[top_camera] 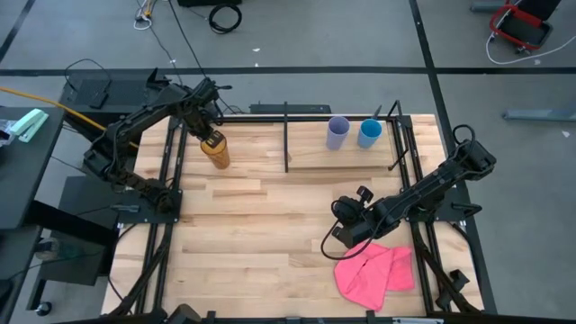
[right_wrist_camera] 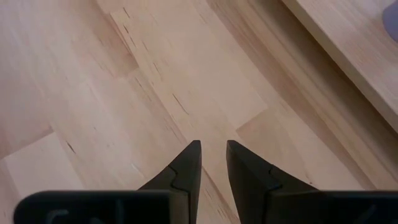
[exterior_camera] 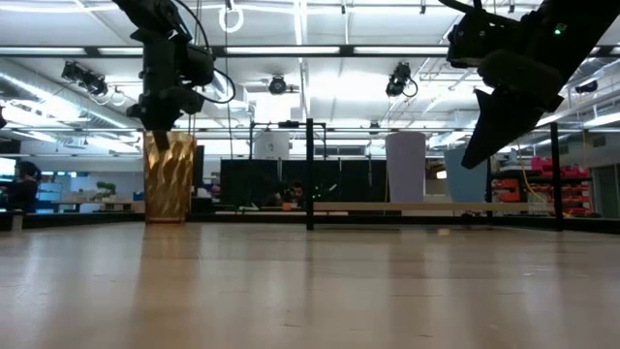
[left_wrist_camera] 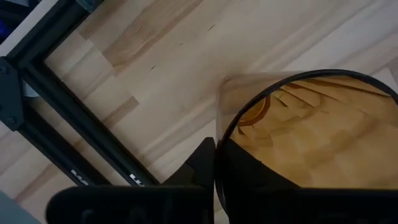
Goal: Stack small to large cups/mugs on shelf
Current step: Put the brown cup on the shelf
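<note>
Butcher-block table (top_camera: 270, 225) — amber tumbler (top_camera: 216, 151), pink cloth (top_camera: 376, 272)

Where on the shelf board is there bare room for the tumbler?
The shelf is bare from its black centre post to the lavender cup. The blue cup crowds its right end. The left claw grips the amber tumbler.

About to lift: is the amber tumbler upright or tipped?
Upright. The amber tumbler stands on its base on the tabletop, its walls vertical, with the left end effector at its rim.
</note>
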